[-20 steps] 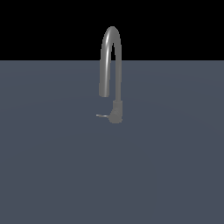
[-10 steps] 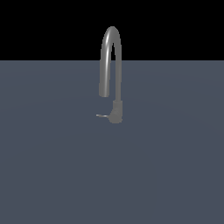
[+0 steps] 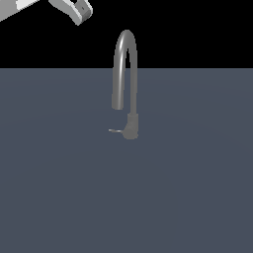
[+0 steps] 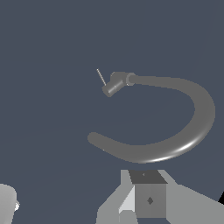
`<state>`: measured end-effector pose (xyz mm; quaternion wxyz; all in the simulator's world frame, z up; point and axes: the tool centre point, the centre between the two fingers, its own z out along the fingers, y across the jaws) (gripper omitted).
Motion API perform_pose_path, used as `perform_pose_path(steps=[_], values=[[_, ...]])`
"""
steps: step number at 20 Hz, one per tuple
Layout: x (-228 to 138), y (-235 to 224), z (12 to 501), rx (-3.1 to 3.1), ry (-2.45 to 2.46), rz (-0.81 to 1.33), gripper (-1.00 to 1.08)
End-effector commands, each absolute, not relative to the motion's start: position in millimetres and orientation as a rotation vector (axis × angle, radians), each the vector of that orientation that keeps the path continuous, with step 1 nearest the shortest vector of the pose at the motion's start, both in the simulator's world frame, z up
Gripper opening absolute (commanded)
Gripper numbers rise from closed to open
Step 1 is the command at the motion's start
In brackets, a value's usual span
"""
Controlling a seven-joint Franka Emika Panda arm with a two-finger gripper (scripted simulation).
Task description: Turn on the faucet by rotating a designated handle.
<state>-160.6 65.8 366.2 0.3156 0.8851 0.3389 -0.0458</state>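
Observation:
The faucet (image 3: pixel 124 74) is a tall grey gooseneck tap standing on a dark grey surface in the middle of the exterior view. Its spout arches over toward the exterior view's left. The handle (image 3: pixel 116 131) is a thin short lever sticking out of the base toward the exterior view's left. A white and grey end of my arm (image 3: pixel 79 10) shows in the top left corner, high above and apart from the faucet. In the wrist view the faucet (image 4: pixel 192 127) and the handle (image 4: pixel 101 77) lie ahead of my gripper (image 4: pixel 148 188), which touches nothing. Its jaws do not show clearly.
The flat dark grey surface (image 3: pixel 188 197) stretches all around the faucet. A pale rounded part (image 4: pixel 6 203) shows at the edge of the wrist view.
A part of my arm has come into the exterior view's top left corner. The faucet and its handle have not moved.

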Motion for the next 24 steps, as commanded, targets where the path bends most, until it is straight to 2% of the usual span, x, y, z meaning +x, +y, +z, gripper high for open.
perform_pose_path(steps=[1, 24], values=[[-155, 71, 354, 2.248, 0.954, -0.123, -1.0], [-124, 94, 262, 1.628, 1.292, -0.137, -1.0]])
